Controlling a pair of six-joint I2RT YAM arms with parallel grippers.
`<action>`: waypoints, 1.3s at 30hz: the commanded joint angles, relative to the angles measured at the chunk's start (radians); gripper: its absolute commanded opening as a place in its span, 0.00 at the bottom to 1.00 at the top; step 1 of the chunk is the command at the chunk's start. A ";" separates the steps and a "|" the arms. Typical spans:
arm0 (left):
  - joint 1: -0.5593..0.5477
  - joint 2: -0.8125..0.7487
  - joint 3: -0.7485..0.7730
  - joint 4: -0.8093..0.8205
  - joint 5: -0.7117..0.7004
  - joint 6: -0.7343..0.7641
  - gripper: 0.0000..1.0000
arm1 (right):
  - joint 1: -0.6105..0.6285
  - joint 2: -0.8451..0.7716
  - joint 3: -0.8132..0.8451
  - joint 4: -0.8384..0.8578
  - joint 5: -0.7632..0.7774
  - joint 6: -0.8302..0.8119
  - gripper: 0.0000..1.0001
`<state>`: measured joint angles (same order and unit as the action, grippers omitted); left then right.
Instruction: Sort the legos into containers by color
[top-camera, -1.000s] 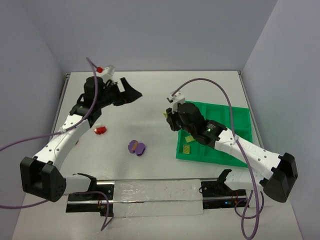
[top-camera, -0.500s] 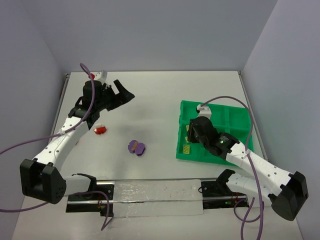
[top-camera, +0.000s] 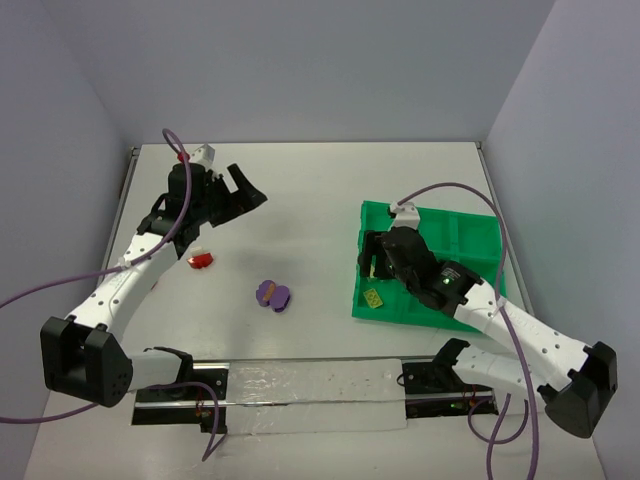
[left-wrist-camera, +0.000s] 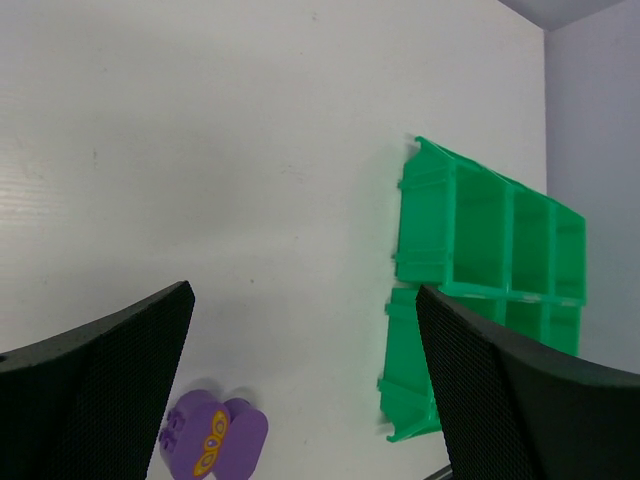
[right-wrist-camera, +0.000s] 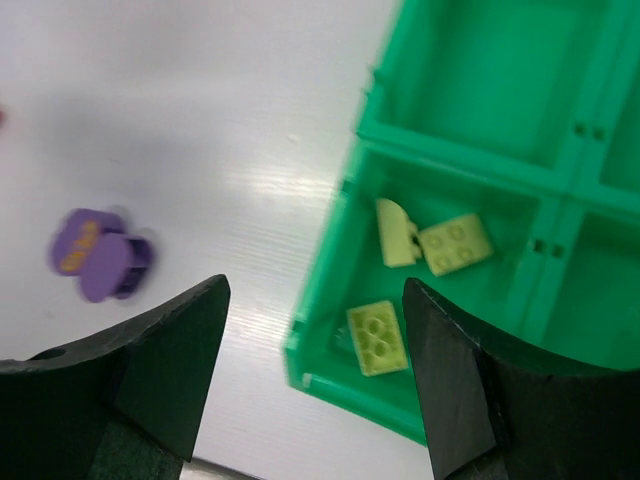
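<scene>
Over on the left, the left gripper hangs high at the far side of the table, jaws spread as wide as they go and nothing between them. Just toward the near edge from it, tucked beside that arm's forearm, sits the red lego. It's too small to call its long axis, but the left arm is plainly the nearer one for it. Moving right, the purple lego lies out in the open between the two arms. Its long axis runs roughly across the table, left to right with a slight tilt, and whether it is one piece or two touching I can't tell. It sits toward the near edge and to the right of the left gripper, and to the left of the right gripper, about even between them, so either arm could take it. The right gripper hovers over the left end of the green tray, jaws parted and empty. Below it, the wrist view shows three yellow-green legos lying flat in the near-left compartment, two of them touching. Purple and red are not yet sorted. I'd judge the red is the left arm's pick.
</scene>
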<state>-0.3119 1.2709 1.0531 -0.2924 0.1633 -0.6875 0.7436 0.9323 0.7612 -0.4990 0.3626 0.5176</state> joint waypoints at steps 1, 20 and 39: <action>0.000 -0.051 -0.010 -0.069 -0.113 0.034 0.99 | 0.091 -0.013 0.105 0.126 0.018 -0.043 0.77; 0.162 -0.111 -0.064 -0.172 -0.168 0.001 0.99 | 0.372 0.672 0.377 0.172 -0.227 -0.387 0.87; 0.162 -0.100 -0.070 -0.147 -0.090 -0.001 0.97 | 0.379 0.913 0.445 0.316 -0.337 -0.552 0.93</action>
<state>-0.1540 1.1766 0.9726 -0.4649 0.0455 -0.6777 1.1168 1.8204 1.1465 -0.2546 0.0626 -0.0006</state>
